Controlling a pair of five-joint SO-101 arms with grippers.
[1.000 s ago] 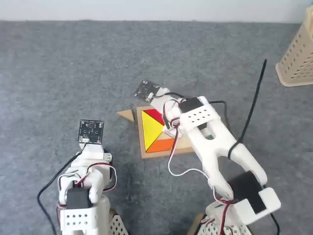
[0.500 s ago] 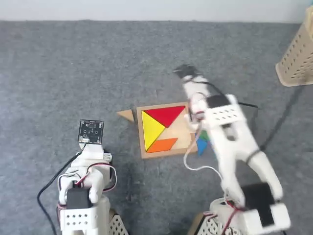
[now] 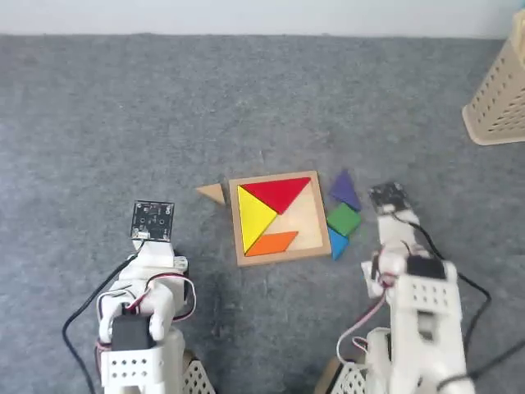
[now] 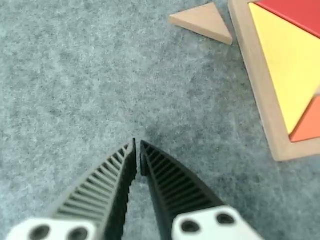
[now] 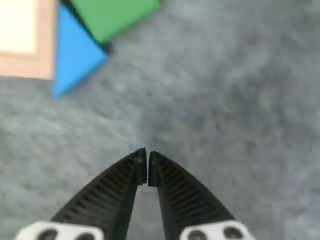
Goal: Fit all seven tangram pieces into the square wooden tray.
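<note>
Wooden tray [image 3: 280, 257] sat mid-table on the grey carpet [image 3: 123, 115] with the red triangle [image 3: 277, 194], yellow triangle [image 3: 253, 217] and orange parallelogram [image 3: 272, 243] seated in it. Four pieces were not yet in. The purple triangle [image 3: 344, 191], green square [image 3: 343, 219] and blue triangle [image 3: 336, 243] were bunched just beside the tray's edge on the right arm's side, the blue one touching the rim. The tan triangle [image 3: 213, 193] lay just off the opposite corner. Pieces looked like thin flat wood: light, stiff, not fragile, with smooth painted faces, so probably a bit slippery. They lay flush on the carpet, so the best hold is likely across two opposite edges, pinching the thin sides, or a corner tipped up first. Left gripper [image 4: 138, 145] was clenched on nothing, tips together and low over bare carpet. The tan triangle was ahead of the tips and off to one side, well apart. Right gripper [image 5: 146, 152] was also closed and empty. The blue triangle was ahead and offset, the green square just past it, and neither touched the tips. Either would need opening before a grab.
</note>
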